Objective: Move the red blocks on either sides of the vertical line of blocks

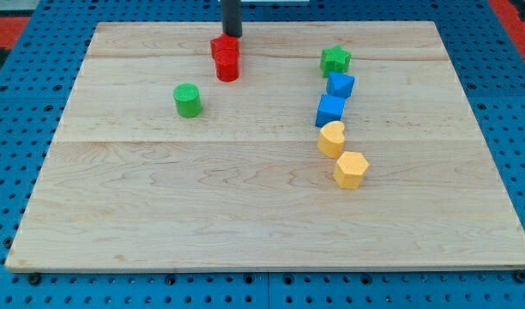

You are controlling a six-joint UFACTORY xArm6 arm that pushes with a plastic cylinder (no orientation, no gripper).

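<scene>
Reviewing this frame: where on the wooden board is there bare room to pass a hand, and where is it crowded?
Bare: the whole lower stretch of the wooden board, below the green cylinder and left of the yellow hexagonal block. Crowded: the column at the view's right, green star block through two blue blocks, and the stacked-looking red blocks under my tip.

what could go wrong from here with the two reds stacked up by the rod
1. The two red blocks touch each other just below my tip, so one push probably moves both to the same side of the line instead of splitting them.
2. Pushed toward the view's right, they could knock the green star or the blue blocks out of the line.
3. The green cylinder sits in the way of a down-left push.
</scene>
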